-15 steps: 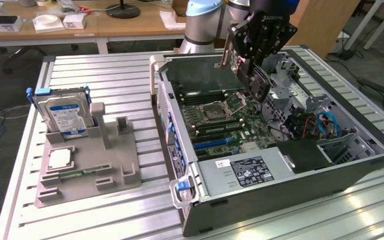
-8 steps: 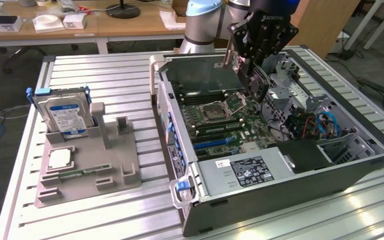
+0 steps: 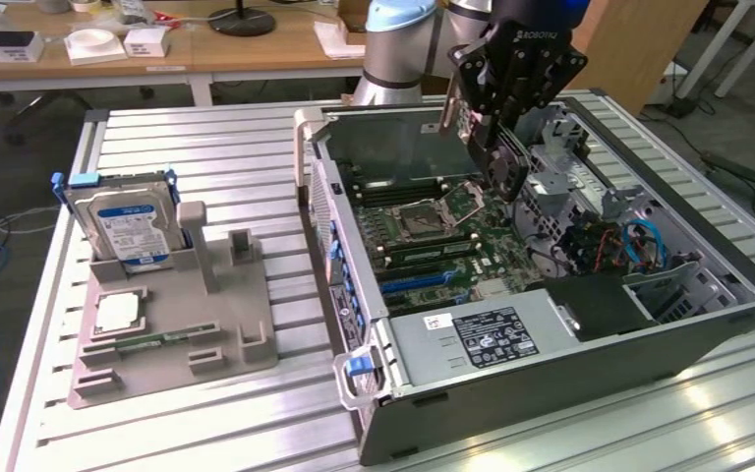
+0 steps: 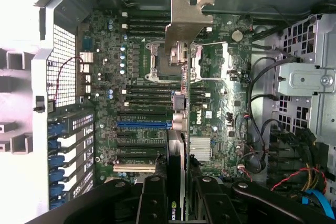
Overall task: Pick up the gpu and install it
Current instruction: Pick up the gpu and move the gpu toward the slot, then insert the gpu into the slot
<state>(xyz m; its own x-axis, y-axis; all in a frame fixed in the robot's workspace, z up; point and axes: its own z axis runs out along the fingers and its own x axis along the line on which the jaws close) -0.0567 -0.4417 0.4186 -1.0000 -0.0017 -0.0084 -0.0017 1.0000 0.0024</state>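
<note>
Wrist view: claw [image 4: 181, 184] half closed, its two black fingers [image 4: 155, 195] clamped on either face of the gpu [image 4: 179, 108]. The card is seen edge-on, with its silver bracket at the end away from the claw. It hangs over the motherboard [image 4: 220, 77], apart from the blue slot [image 4: 143, 125]. Exterior view: the claw [image 3: 490, 118] points steeply down from the arm [image 3: 397, 39] and holds the gpu [image 3: 506, 172] above the far part of the open computer case [image 3: 692, 324]. The case lies on its side on the slatted table [image 3: 194, 147]. At the exterior view's left, a grey holder [image 3: 207, 334] carries an upright hard drive [image 3: 122, 226], a processor chip [image 3: 115, 313] and a memory stick [image 3: 154, 342].
</note>
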